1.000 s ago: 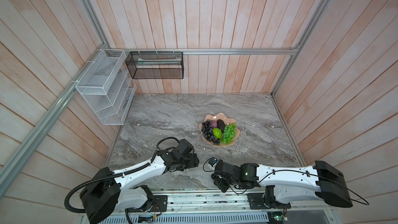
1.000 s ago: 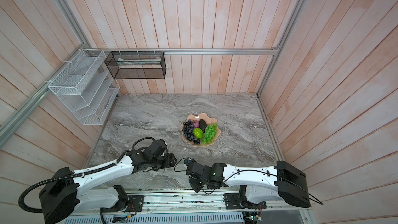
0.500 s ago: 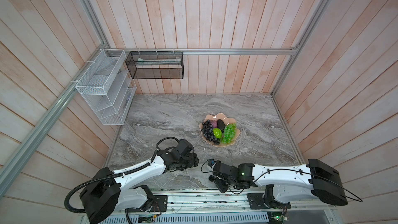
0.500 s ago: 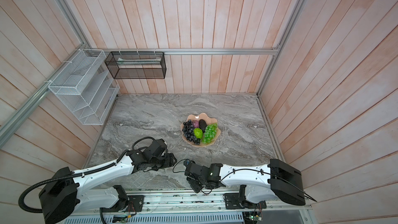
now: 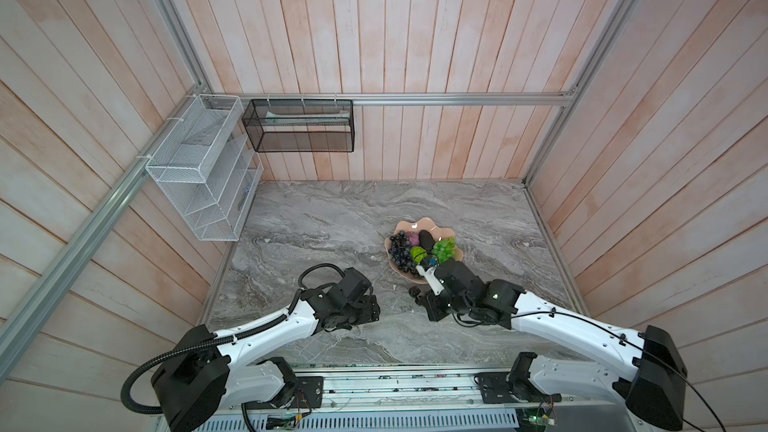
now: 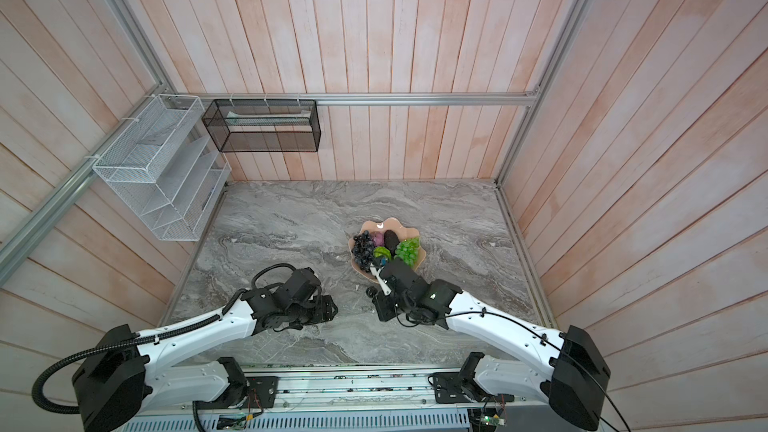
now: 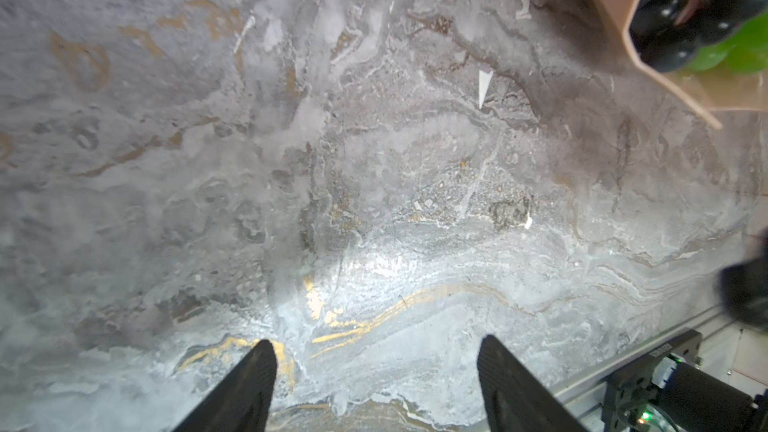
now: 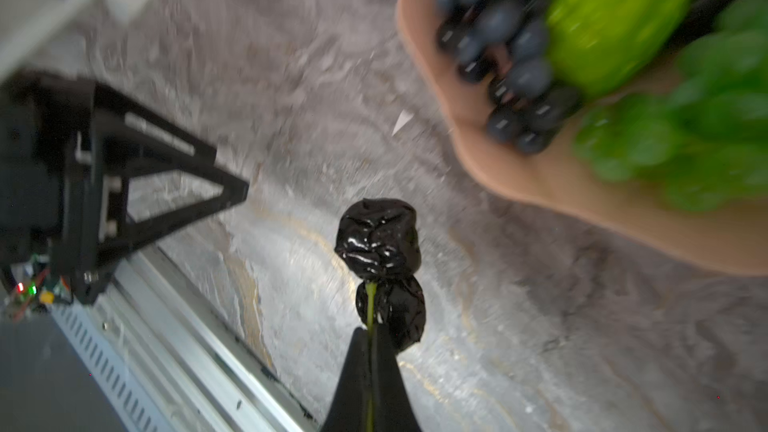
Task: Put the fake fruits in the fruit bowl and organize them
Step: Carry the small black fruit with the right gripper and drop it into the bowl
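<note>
The tiny black plastic cluster (image 8: 378,243) is pinched by its green stem in the right tool (image 8: 370,336), just outside the salmon-pink scalloped bowl (image 8: 540,189); the left tool (image 7: 374,351) is spread over the grey marble desk (image 7: 374,160).

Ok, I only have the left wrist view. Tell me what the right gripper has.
Observer: The right gripper is shut on the green stem of the tiny black cluster.
Operator: Give me its position against the fruit bowl.
Observer: The cluster is outside the fruit bowl, over the marble tabletop beside the rim.
Operator: List what's in the bowl.
Observer: Five pieces in a top view: black-purple grape bunch, purple round fruit, dark bumpy oval, lime-green lumpy fruit, green grape bunch.
</note>
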You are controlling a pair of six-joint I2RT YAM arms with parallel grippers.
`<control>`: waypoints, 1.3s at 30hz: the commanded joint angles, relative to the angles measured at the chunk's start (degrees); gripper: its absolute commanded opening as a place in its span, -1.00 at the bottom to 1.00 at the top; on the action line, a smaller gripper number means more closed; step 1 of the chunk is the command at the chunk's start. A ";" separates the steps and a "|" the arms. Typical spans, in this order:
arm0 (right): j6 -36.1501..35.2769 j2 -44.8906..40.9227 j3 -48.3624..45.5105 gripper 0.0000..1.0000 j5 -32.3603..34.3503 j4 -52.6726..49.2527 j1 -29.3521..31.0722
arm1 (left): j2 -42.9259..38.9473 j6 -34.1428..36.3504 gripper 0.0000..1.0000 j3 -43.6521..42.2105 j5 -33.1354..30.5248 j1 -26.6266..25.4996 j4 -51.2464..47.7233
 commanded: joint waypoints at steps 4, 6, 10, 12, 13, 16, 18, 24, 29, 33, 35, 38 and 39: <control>-6.81 3.39 5.34 -1.00 -9.63 5.27 -17.98 | -1.49 1.33 0.58 -0.72 -1.97 0.89 -0.86; -5.79 5.92 5.96 -1.00 -13.92 8.61 -22.02 | -1.62 1.32 0.58 -0.85 -1.77 0.89 -0.82; -5.42 11.07 6.83 -1.00 -19.96 11.94 -24.60 | -2.27 1.77 0.58 -0.24 -2.09 0.97 -1.70; -5.77 13.10 6.72 -1.00 -23.21 11.60 -24.60 | -2.62 1.93 0.58 -0.08 -2.72 0.97 -2.33; -5.68 13.92 6.23 -1.00 -24.77 11.76 -24.59 | -2.82 1.85 0.58 -0.22 -2.90 0.96 -2.31; -5.34 14.81 3.78 -1.00 -25.97 12.34 -23.78 | -2.81 1.58 0.58 -0.76 -2.59 1.19 -1.20; -5.39 15.15 2.37 -1.00 -25.44 12.43 -23.46 | -2.33 1.56 0.58 -0.88 -2.13 1.24 -0.56; -5.07 17.13 0.22 -1.00 -22.34 14.09 -23.55 | -0.57 2.68 0.58 0.18 -1.49 1.32 0.04; -6.00 20.76 0.83 -1.00 -22.25 13.68 -23.55 | -0.10 2.82 0.59 0.41 -1.42 1.41 0.09; -6.78 21.16 1.69 -1.00 -20.21 13.05 -23.55 | -0.01 2.81 0.59 0.49 -1.33 1.59 0.11; -7.32 21.06 2.42 -1.00 -18.69 12.39 -23.55 | 0.07 3.03 0.59 0.79 -1.33 1.67 0.15; -7.95 20.15 3.57 -0.72 -16.70 10.94 -23.59 | 0.33 3.38 0.59 1.38 -1.41 1.81 -0.23; -8.19 19.79 3.96 -0.62 -16.39 10.47 -23.55 | 0.34 3.47 0.59 1.48 -1.42 1.85 -0.20</control>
